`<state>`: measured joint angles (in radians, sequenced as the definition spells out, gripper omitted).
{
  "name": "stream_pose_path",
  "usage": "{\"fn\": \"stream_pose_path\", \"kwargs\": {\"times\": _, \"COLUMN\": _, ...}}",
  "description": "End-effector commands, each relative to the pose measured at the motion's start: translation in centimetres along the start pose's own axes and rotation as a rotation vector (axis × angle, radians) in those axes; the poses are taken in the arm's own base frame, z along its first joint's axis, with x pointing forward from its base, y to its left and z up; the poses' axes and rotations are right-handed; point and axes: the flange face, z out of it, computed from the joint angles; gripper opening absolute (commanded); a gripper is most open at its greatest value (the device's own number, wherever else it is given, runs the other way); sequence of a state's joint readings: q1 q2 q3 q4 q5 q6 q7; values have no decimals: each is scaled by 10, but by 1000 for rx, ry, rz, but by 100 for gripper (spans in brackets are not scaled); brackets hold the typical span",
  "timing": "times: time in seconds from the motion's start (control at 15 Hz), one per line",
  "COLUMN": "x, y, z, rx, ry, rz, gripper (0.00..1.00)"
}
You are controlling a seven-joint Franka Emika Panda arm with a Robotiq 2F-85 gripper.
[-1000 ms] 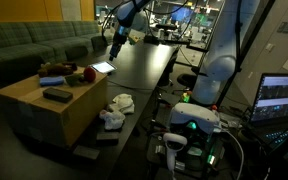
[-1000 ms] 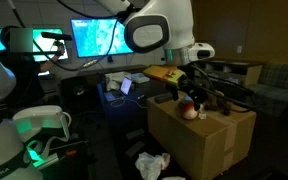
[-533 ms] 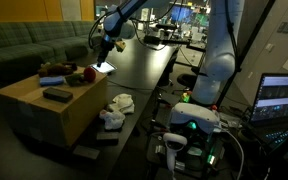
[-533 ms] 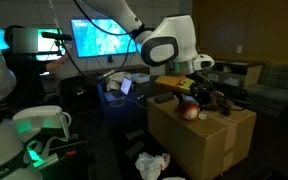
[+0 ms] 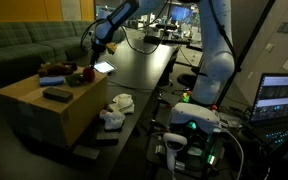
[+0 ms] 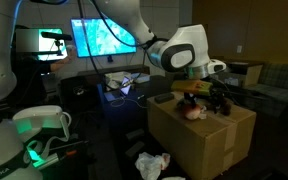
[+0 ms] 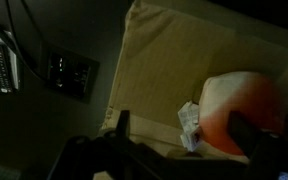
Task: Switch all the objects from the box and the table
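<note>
The job looks like it has only just begun. The box (image 5: 29, 105) has its things on top: a red ball (image 5: 88, 73) at about 2 o'clock, a dark flat block (image 5: 56, 94) near the middle, and a small bluish thing (image 5: 52, 81) at about 11 o'clock. None of them is on the tabletop (image 5: 144, 70) yet. The white rags (image 5: 114, 108) lie low down at 3 o'clock from the box, on the dark top as far as I can tell, so they have not gone onto the box yet either. I think every thing is left to swap.

The hand (image 5: 97, 50) hangs in the air just above the box's 2 o'clock corner, over the ball. It is wide open and holds nothing. My guess is that the ball is the first thing it will pick up.

The wrist view shows what the others cannot. You look straight down between the two fingers (image 7: 122, 122). The ball fills the 3 o'clock side, and a small white scrap (image 7: 189, 125) touches it at 9 o'clock.

Only an exterior view shows the green sofa (image 5: 24, 40) behind the box, the long tabletop and the block. Only the exterior view from the far side shows a bright screen (image 6: 99, 40) at 10 o'clock, with the box's tall front wall (image 6: 209, 145) below the hand.
</note>
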<state>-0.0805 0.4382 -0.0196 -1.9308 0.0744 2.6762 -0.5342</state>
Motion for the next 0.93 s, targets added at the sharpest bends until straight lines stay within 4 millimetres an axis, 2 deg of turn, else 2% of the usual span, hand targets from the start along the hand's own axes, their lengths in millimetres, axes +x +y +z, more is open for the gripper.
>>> {"fn": "stream_pose_path", "kwargs": {"times": 0.0, "x": 27, "y": 10, "z": 10, "rx": -24, "ry": 0, "rz": -5, "gripper": 100}}
{"fn": "stream_pose_path", "kwargs": {"times": 0.2, "x": 37, "y": 14, "z": 9, "rx": -31, "ry": -12, "rz": -15, "gripper": 100}}
{"fn": "stream_pose_path", "kwargs": {"times": 0.53, "x": 47, "y": 24, "z": -27, "rx": -17, "ry": -53, "rz": -31, "gripper": 100}}
{"fn": "stream_pose_path", "kwargs": {"times": 0.87, "x": 50, "y": 25, "z": -48, "rx": 52, "ry": -82, "rz": -27, "gripper": 100}}
